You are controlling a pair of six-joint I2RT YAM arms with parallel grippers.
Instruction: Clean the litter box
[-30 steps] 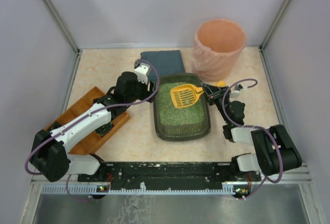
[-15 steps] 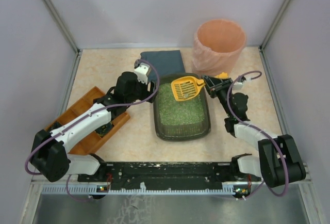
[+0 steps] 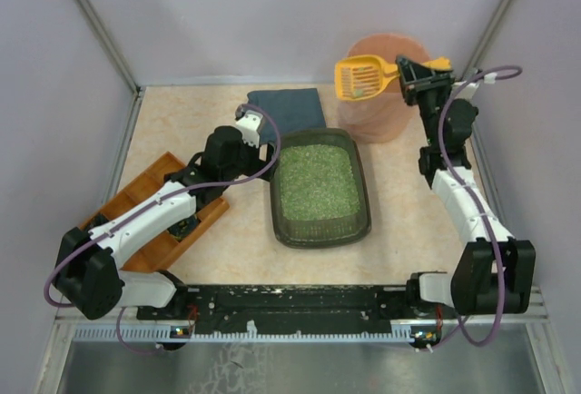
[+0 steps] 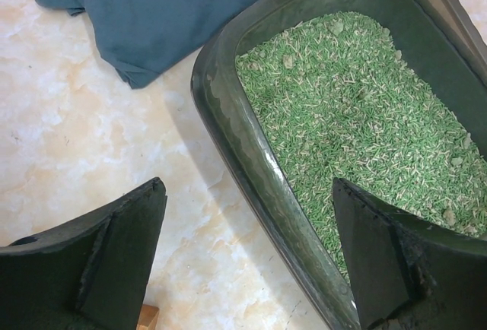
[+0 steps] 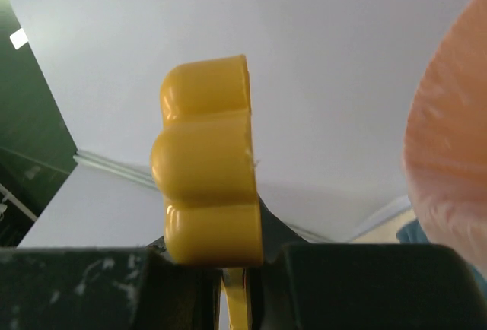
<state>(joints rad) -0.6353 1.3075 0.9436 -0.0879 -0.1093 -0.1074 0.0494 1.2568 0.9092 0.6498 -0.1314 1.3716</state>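
Litter box (image 3: pixel 320 235) at the table's middle; the left gripper (image 3: pixel 261 144) is open at its rim and the right gripper (image 3: pixel 413 72) holds a yellow scoop (image 3: pixel 359 78) aloft.
The left wrist view shows the left gripper (image 4: pixel 247 189) with jaws spread wide. They straddle the litter box's (image 4: pixel 228 117) left rim, one finger (image 4: pixel 114 254) over the bare table (image 4: pixel 68 132) and the other over the green litter (image 4: pixel 358 109); whether they touch the rim cannot be told. A blue cloth (image 4: pixel 152 11) lies just beyond the box's far left corner. The right gripper (image 5: pixel 217 265) is clamped on the scoop's (image 5: pixel 205 163) handle, well apart from the box, with the slotted blade raised at the peach bin's (image 3: pixel 381 113) left rim. A wooden tray (image 3: pixel 154 203) sits under the left arm.
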